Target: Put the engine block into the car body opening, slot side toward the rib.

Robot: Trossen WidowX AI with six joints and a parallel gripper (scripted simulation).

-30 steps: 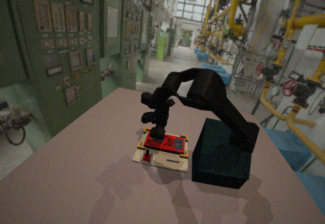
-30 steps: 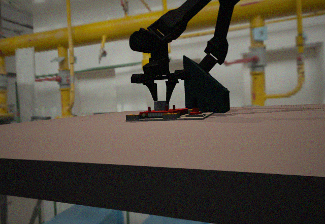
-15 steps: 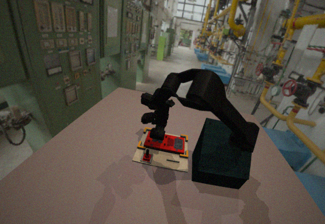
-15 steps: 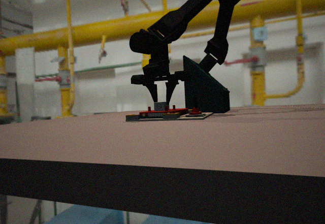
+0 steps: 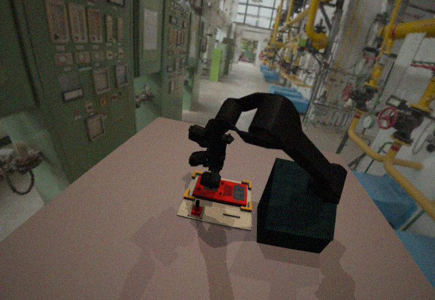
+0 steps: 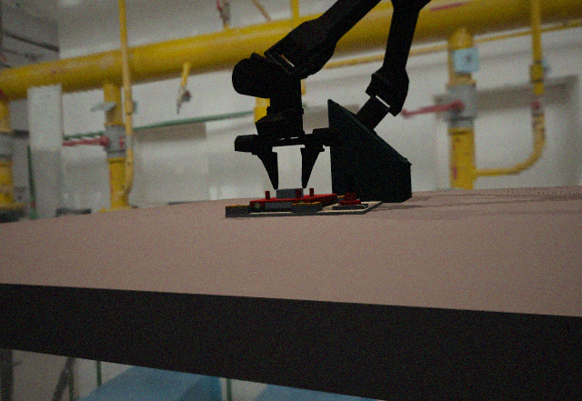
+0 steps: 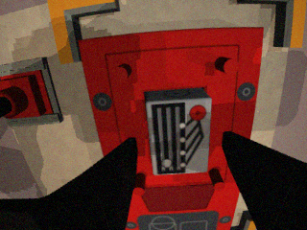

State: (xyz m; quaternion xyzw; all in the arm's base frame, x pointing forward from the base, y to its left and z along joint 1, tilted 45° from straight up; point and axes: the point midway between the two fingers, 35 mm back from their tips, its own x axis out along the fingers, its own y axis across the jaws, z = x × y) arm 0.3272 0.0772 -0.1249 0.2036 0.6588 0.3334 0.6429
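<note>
The grey engine block (image 6: 287,194) (image 7: 197,164), with a striped top and a red round cap, sits in the opening of the red car body (image 5: 205,193) (image 6: 325,198) (image 7: 168,43). It looks upright and level, and its top stands above the red deck. Whether it is fully down cannot be told. My gripper (image 5: 211,184) (image 6: 290,186) (image 7: 179,141) is open, with one finger on each side of the block and a gap to it on both sides in the wrist view. The fingertips are just above the block top in the exterior view. The gripper hides the block in the top view.
Short red posts stand on the car body around the block. The body lies between orange corner brackets (image 5: 247,184) on a beige board (image 5: 215,213). A small red part with a black knob (image 5: 196,211) (image 7: 21,96) is beside it. A dark box (image 5: 298,201) (image 6: 371,166) stands nearby.
</note>
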